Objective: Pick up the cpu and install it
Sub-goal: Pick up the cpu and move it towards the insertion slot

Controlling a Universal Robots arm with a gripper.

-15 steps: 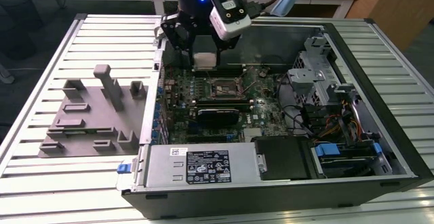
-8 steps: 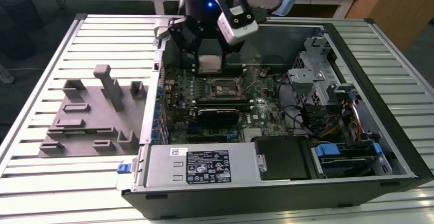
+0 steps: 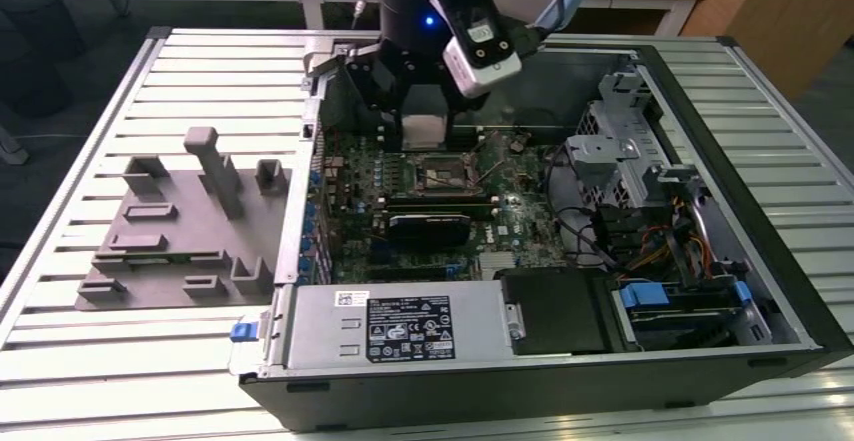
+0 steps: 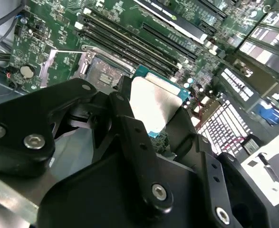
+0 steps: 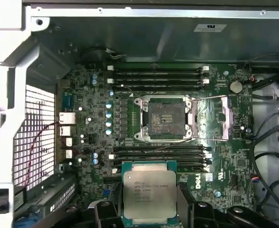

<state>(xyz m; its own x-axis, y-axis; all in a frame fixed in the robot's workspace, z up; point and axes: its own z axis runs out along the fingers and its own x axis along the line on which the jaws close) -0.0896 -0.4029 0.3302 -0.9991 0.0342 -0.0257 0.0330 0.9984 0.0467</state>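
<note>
Action inside the open computer case (image 3: pixel 561 386)! Starting at the exterior view's left: the grey fixture plate (image 3: pixel 180 226) sits on the slatted bench (image 3: pixel 80 361), well apart from the CPU socket (image 3: pixel 438 174) and outside the case wall.

Moving across, the gripper (image 3: pixel 422 129) hangs over the motherboard (image 3: pixel 514 186), jaws closed part-way and pinching the cpu (image 5: pixel 149 192) by two opposite edges. In the first wrist view the cpu hovers just beside the socket, over the bank of memory slots (image 5: pixel 160 156) flanking it, not yet above the opening. The socket is bare, its metal load plate (image 5: pixel 221 118) swung open to one side.

Further to the exterior view's right of the socket come the drive cage (image 3: pixel 621 156) and the cable bundle (image 3: pixel 627 231), well apart from it.

My read: the pick is done and the carry to the socket is in hand. Seating calls for centring the cpu over the socket, matching corners, and coming down flat with no tilt.

Orientation: the silver top faces away from the board, edges square with the socket frame. It's near enough square, so there's no real long axis.
</note>
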